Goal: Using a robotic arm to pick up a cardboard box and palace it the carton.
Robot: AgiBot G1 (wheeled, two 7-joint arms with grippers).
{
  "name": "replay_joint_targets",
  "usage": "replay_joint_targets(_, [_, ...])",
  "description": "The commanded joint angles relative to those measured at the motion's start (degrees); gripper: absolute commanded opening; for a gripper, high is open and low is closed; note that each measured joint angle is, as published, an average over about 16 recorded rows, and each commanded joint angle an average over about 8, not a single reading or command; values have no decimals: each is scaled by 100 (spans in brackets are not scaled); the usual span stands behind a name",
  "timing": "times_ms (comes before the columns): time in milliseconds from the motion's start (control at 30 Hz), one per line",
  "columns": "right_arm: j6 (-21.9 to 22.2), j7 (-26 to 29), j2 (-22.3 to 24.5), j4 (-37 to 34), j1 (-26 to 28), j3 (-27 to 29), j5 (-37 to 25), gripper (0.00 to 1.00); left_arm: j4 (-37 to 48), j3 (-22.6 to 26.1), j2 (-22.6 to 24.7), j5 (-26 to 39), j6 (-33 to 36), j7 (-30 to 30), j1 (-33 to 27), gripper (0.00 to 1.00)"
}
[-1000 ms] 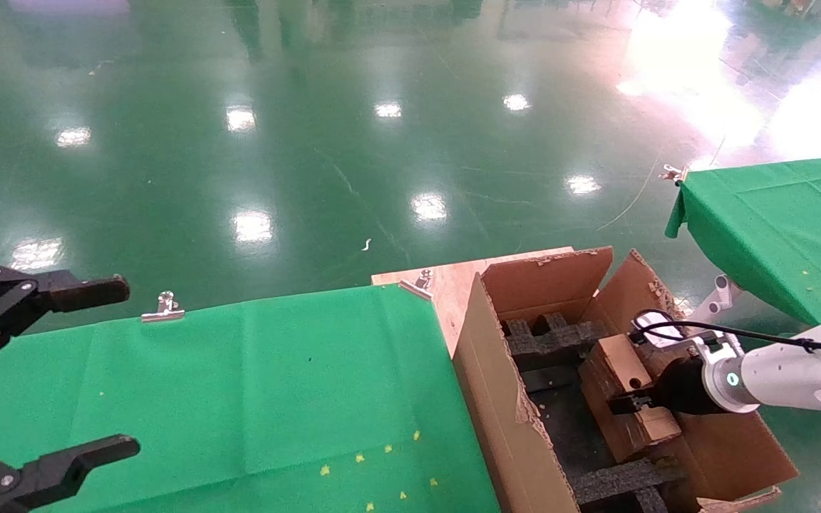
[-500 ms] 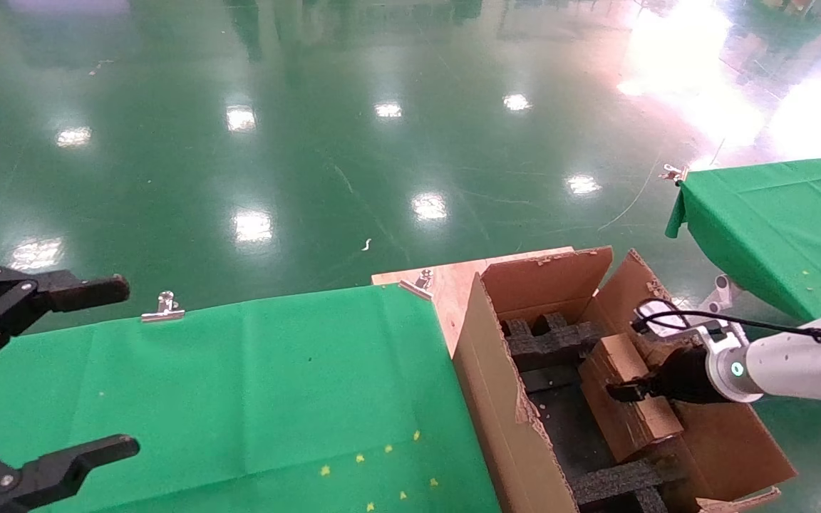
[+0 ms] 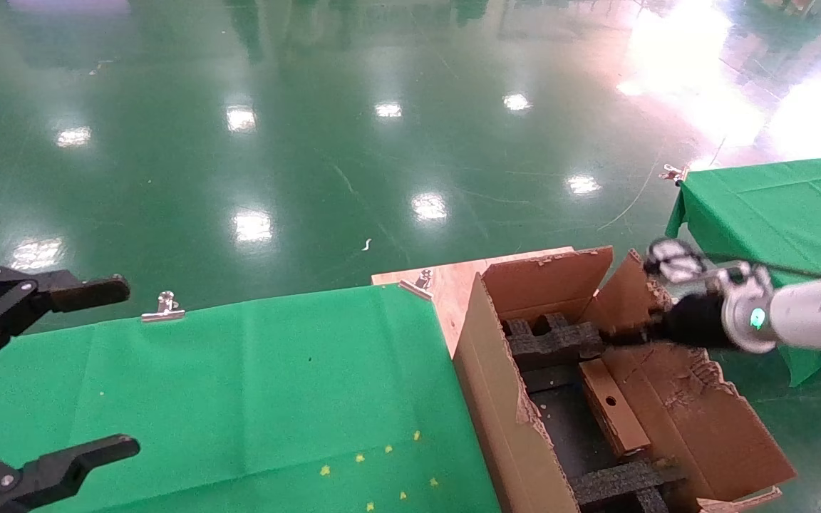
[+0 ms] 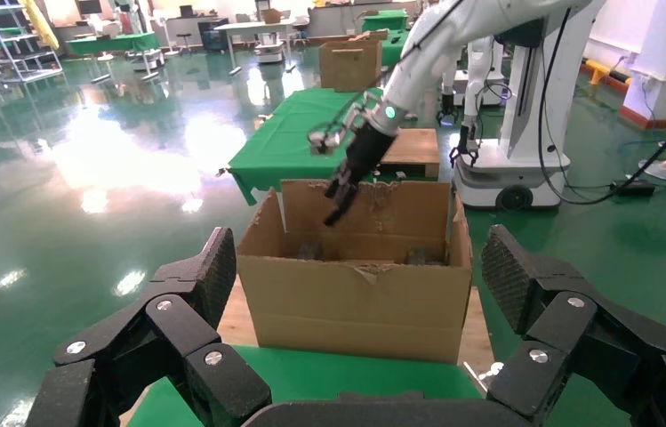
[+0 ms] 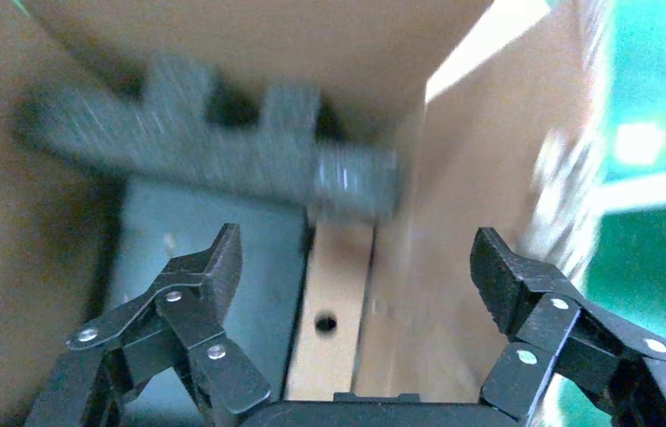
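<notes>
Glossy green floor; unlabelled cardboard box (image 3: 613, 415) inside carton (image 3: 499, 399).

From my head view, the right tool (image 3: 621, 335) blurs against the carton (image 3: 503, 420) flap; I can't read its fingers there. The cardboard box (image 3: 613, 407) shows only its narrow edge.

Cardboard box (image 3: 613, 407) on edge in carton (image 3: 496, 399), seemingly against side wall

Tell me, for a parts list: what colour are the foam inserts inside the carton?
Black foam inserts, clearest in the head view.
</notes>
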Motion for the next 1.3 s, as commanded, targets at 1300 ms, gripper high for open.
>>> replay_joint_targets(1300, [-2227, -1467, 1063, 2123, 941, 2074, 1183, 100, 3, 4, -1, -2, -4, 3, -1, 100])
